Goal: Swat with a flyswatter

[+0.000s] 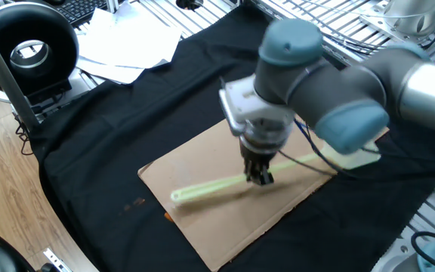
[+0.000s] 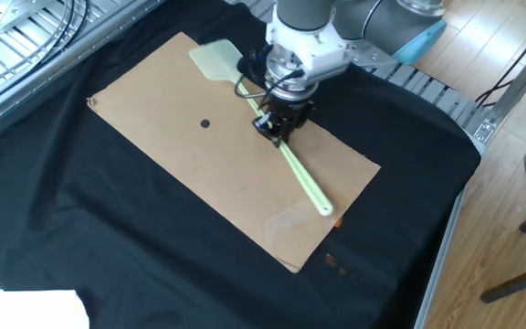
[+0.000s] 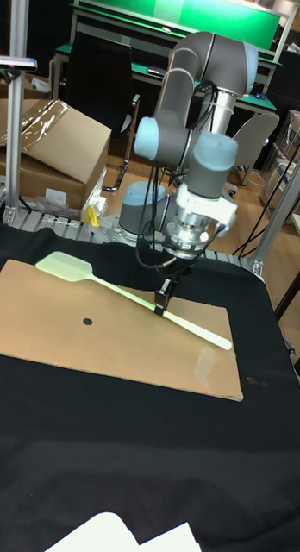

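Note:
My gripper (image 1: 259, 175) (image 2: 273, 128) (image 3: 163, 304) is shut on the middle of the pale green flyswatter's handle (image 1: 210, 188) (image 2: 298, 178) (image 3: 197, 329). It holds the flyswatter just above a brown cardboard sheet (image 1: 195, 189) (image 2: 172, 160) (image 3: 64, 341). The mesh head (image 2: 214, 60) (image 3: 64, 267) hangs over the sheet's far edge; in one fixed view the arm hides most of the head (image 1: 357, 160). A small dark dot (image 2: 205, 124) (image 3: 87, 323) lies on the cardboard, apart from the head.
Black cloth (image 1: 127, 121) (image 2: 80, 247) covers the table under the cardboard. White papers (image 1: 127, 45) and a black round device (image 1: 29, 49) sit at the far left. A cardboard box (image 3: 55, 155) stands behind the table. An orange speck (image 2: 338, 222) lies by the sheet's edge.

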